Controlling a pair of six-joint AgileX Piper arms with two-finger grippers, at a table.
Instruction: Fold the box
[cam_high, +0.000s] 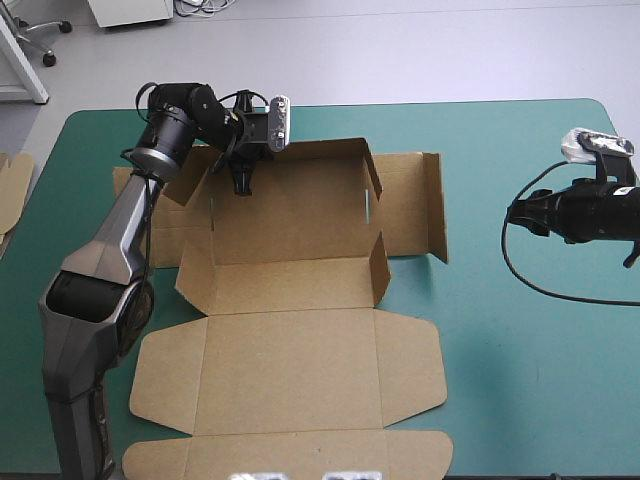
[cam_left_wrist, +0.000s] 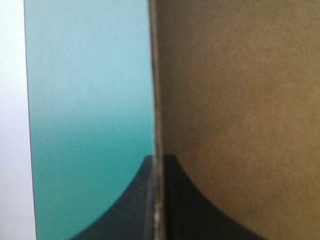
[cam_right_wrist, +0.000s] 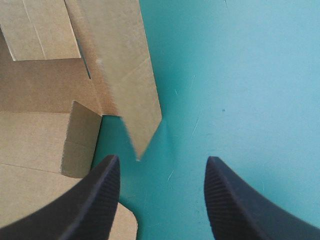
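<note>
While the left pincer (cam_high: 243, 183) stood clenched on the far wall (cam_high: 310, 152) of the brown box (cam_high: 290, 290), half-raised at the middle of the surface (cam_high: 520, 350), the right pincer (cam_right_wrist: 162, 160) hung released beside its right flap (cam_high: 410, 205), which the wall-tucking step probably called for grasping next.

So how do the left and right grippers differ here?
The left gripper is shut on the box's far wall; the right gripper is open and holds nothing. The left sits at the box itself; the right hovers over bare cover, beside the box. Both have broad black fingers.
</note>
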